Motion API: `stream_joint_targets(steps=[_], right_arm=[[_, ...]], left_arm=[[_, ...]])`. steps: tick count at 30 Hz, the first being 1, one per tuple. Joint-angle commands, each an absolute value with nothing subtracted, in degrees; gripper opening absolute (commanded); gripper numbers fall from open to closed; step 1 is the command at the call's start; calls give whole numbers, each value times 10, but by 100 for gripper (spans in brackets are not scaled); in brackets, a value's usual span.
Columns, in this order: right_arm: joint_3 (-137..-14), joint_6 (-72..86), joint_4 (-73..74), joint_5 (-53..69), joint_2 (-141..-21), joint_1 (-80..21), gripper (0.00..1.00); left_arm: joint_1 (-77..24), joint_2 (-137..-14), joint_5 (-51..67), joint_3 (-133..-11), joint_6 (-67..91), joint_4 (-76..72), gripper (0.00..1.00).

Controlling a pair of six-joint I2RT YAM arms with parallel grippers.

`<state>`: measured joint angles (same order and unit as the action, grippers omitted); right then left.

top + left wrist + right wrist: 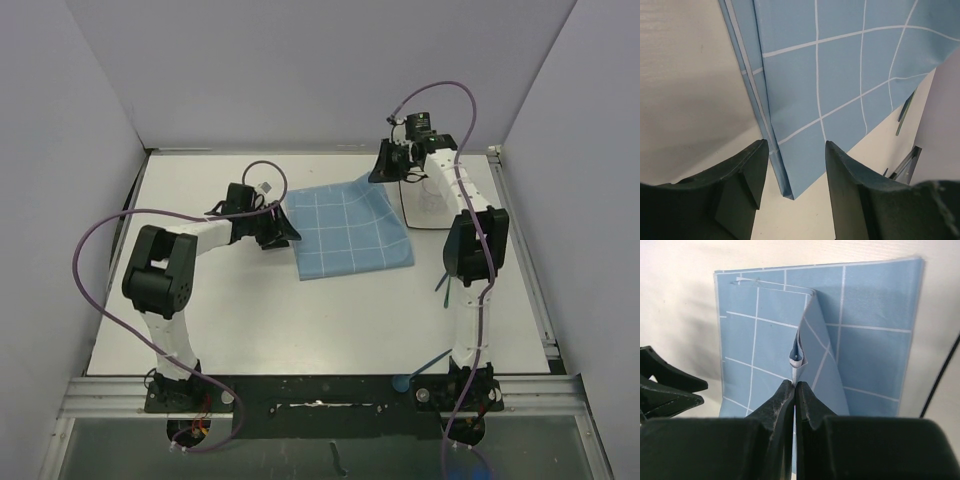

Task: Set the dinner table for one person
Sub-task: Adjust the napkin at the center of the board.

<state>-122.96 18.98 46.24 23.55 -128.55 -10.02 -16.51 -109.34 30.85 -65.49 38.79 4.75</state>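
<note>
The large flat matte-white desk is seen spanning the workspace in front of both arm bases, and a blue grid-patterned cloth placemat is laid on its middle, skewed and partly doubled over along its left edge. A square white dark-rimmed plate is set just beside the placemat's right edge, partly under the right arm.

The right arm's fingers are closed on a raised fold of the placemat at its far right corner, so that a ridge of cloth is lifted off the desk. The left arm's fingers are held apart, astride the doubled near-left corner. No contact with the cloth can be made out there.

Several failures are judged possible. If the right corner is pulled while the left side is unheld, the whole placemat may be dragged instead of unfolded. It could then be pushed against the plate, or the plate shifted. The pinched fold is thin and may slip free. If the left fingers are closed carelessly, only one layer may be caught, or the desk scraped.
</note>
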Motion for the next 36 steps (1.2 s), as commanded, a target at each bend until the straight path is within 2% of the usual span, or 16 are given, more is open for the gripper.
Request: stream_joint_targets(steps=[1,8,14,16,18,19,25,30,36], right_arm=[[-1249,207,382,306,-1291,-119,0],[-1251,237,339,339,-1311,-125,0],[-1250,222,348,334,-1308,-125,0],[-1247,217,351,331,-1305,-124,0],[-1246,215,354,331,-1305,-123,0],[-1246,213,355,330,-1305,-122,0],[-1239,210,355,327,-1305,-119,0],[-1239,215,350,328,-1306,-119,0],[-1241,215,349,331,-1309,-119,0]], left_arm=[[-159,-1119,329,-655,390,1,47],[-149,-1161,335,-670,400,-35,46],[-130,-1188,343,-716,398,-58,36],[-122,-1191,343,-725,399,-66,28],[-114,-1196,346,-737,399,-70,2],[-110,-1199,349,-745,399,-70,0],[-101,-1204,352,-771,388,-64,0],[-100,-1249,331,-835,369,16,0],[-100,-1270,301,-840,374,47,0]])
